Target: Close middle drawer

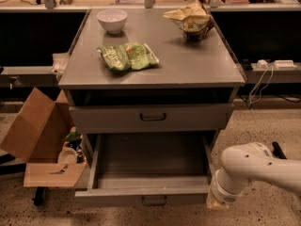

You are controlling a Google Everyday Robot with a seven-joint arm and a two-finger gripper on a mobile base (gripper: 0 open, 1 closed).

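Cabinet: grey cabinet (155,74), facing me; every place below is given from it.
Drawer: the middle drawer (117,197) is pulled far out of the cabinet's front, under the shut upper drawer (94,119). Its short front panel is the part nearest me, and the handle (154,200) sits mid-panel.
Gripper: my gripper (215,203) is low at the cabinet's front right, just beside the right end of the drawer's panel. I cannot tell whether it touches the panel.
Gripper state: it is shut, but I cannot tell whether it has hold of anything.
Arm: my arm (256,168) reaches in from the cabinet's right, close to the floor.
Step, as I judge it: getting set against the panel; the push home is not yet done.
Risk, skew: pushing at the right end rather than near the handle could twist the drawer on its runners and jam it partway.
Risk, slip: this close to the corner, my gripper could slide off the panel's end and go past the drawer's side.
Risk, pinch: following the panel all the way in could trap my gripper against the cabinet's frame.
Risk, jolt: a hard slam could shake the bowl (112,20) and the green bag (128,56) on the cabinet's top.
Risk, bounce: a fast shove could let the drawer rebound and rest ajar.
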